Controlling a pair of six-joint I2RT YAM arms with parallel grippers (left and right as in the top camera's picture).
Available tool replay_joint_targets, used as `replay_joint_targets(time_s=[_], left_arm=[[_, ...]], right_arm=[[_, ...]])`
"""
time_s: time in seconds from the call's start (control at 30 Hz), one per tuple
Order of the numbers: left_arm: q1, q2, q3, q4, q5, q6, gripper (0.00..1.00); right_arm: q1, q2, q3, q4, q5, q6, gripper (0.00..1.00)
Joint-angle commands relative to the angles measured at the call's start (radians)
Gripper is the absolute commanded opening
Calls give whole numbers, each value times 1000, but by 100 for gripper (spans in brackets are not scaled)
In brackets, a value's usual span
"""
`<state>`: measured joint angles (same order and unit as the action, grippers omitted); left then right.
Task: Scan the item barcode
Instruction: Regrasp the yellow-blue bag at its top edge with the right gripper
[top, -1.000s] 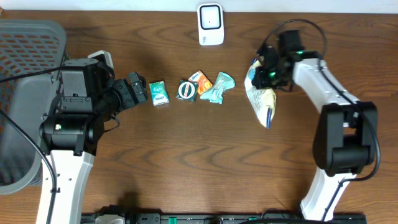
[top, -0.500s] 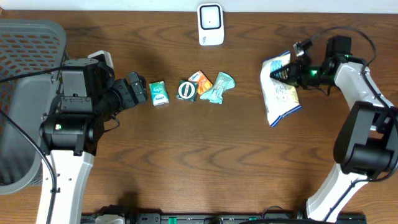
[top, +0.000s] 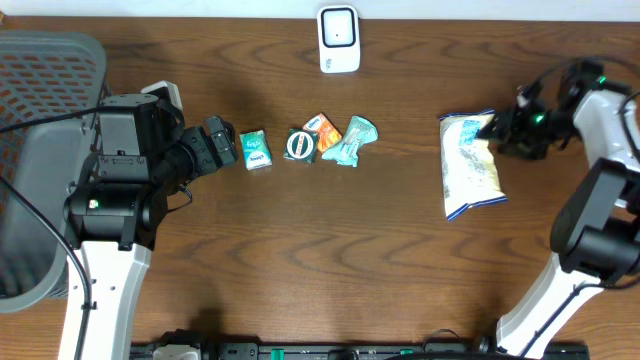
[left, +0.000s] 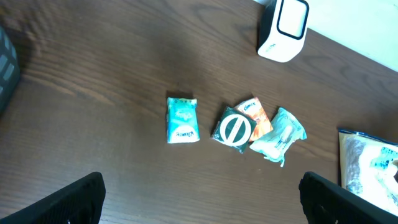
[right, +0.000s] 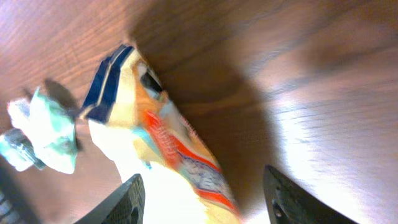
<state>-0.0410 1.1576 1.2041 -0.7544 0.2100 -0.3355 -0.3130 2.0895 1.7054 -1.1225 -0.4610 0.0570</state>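
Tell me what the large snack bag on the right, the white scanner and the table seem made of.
White-and-yellow snack bag: thin plastic film, glossy; it crinkles and catches light.
White box-shaped scanner: hard moulded plastic, smooth, with a pale, black-framed window.
Dark brown table: wood grain with a low sheen; solid wood or laminate, cannot tell.

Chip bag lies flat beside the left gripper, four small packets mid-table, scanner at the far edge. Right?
Not quite. The chip bag lies flat beside the right gripper, not the left one; the overhead view shows it. The four small packets mid-table and the scanner at the far edge are as stated.
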Motion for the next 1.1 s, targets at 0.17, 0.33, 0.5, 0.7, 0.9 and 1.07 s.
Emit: replay_joint_targets(time_s=[0.17,0.33,0.5,0.7,0.9,1.07], left_arm=[[3,-1,15,-1,-6,17,98],[3,-1,15,-1,-6,17,98],[3,-1,15,-1,-6,17,98],[3,-1,15,-1,-6,17,98],[3,-1,15,-1,-6,17,98],[3,-1,15,-1,-6,17,98]], right_arm=[[91,-103,130,-138,205,8,47],[179,-100,104,-152,227,-14,50],[260,-100,103,-159,227,-14,11],[352,-100,76,-160,289,-14,1],[406,-100,-45,-105,438,23,1],[384,-100,-185,-4,653,128,1]])
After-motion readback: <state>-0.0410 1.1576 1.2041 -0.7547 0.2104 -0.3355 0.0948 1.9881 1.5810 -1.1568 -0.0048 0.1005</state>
